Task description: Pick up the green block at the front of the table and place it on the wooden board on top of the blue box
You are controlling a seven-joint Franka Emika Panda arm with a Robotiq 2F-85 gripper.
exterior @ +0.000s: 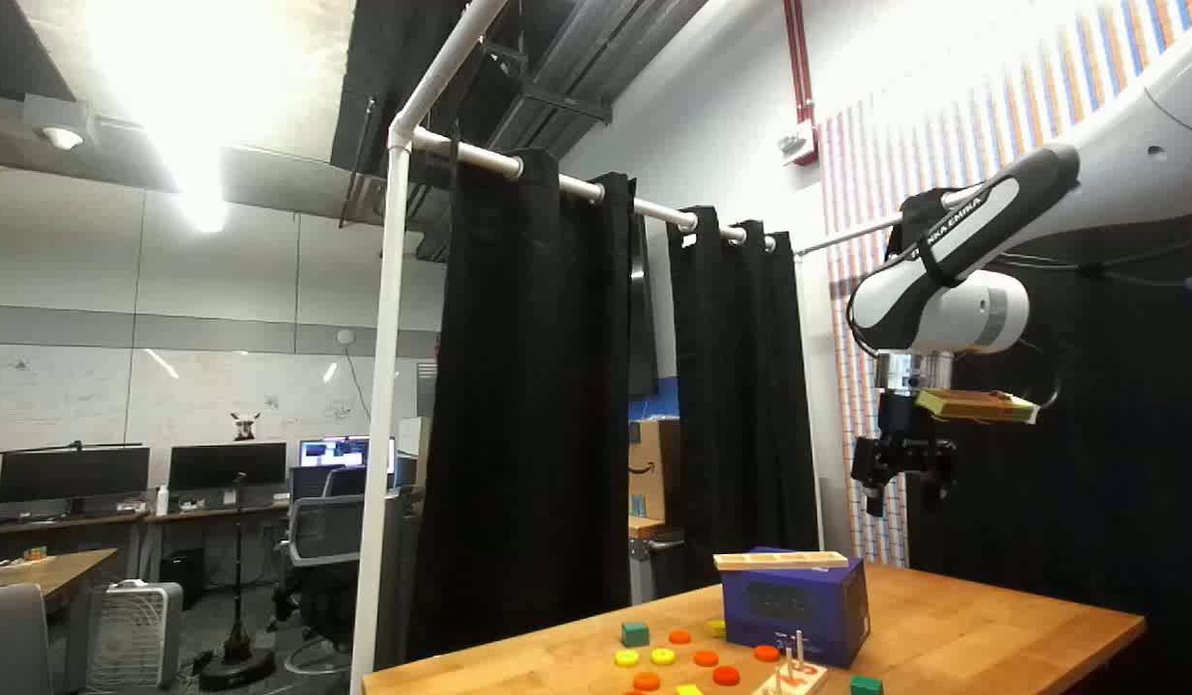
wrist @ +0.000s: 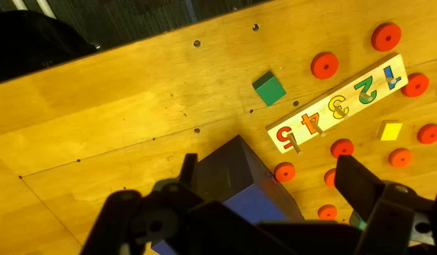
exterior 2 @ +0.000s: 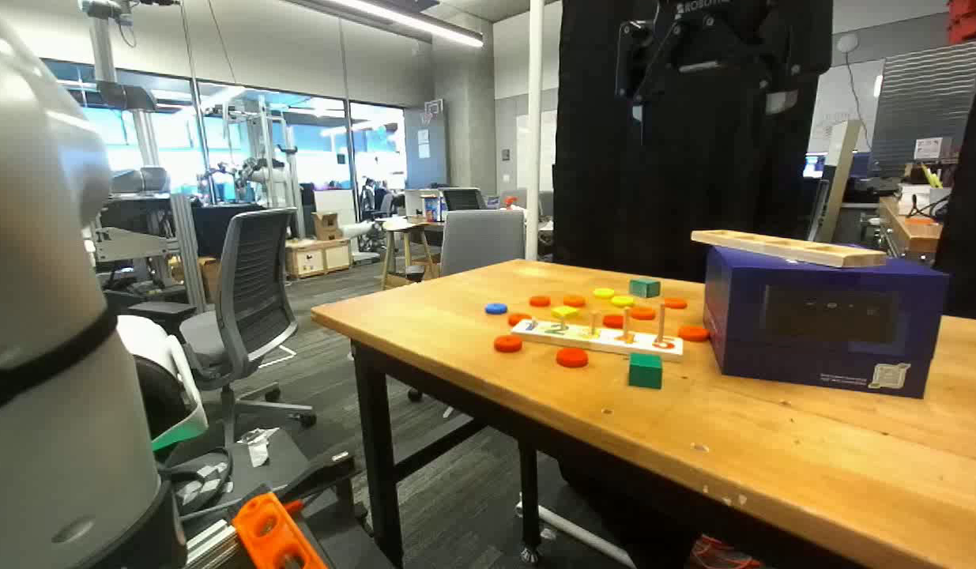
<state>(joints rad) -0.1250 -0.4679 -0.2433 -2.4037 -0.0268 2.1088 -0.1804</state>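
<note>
A green block (exterior 2: 645,371) sits on the table (exterior 2: 772,442) near its edge, in front of the number strip; it also shows in the wrist view (wrist: 270,89) and at the bottom of an exterior view (exterior: 866,685). A second green block (exterior 2: 644,288) lies farther back, partly hidden by a finger in the wrist view. The blue box (exterior: 798,618) stands on the table with the pale wooden board (exterior 2: 788,247) flat across its top; the board is hidden in the wrist view. My gripper (exterior: 904,497) is open and empty, high above the table; its jaws (wrist: 268,163) overlap the box in the wrist view.
A number strip with upright pegs (wrist: 337,102) lies between the nearer green block and several red and orange rings (wrist: 285,172). Yellow rings (exterior: 662,656), a blue ring (exterior 2: 495,309) and a yellow block (wrist: 391,131) also lie there. Black curtains (exterior: 538,434) hang behind the table.
</note>
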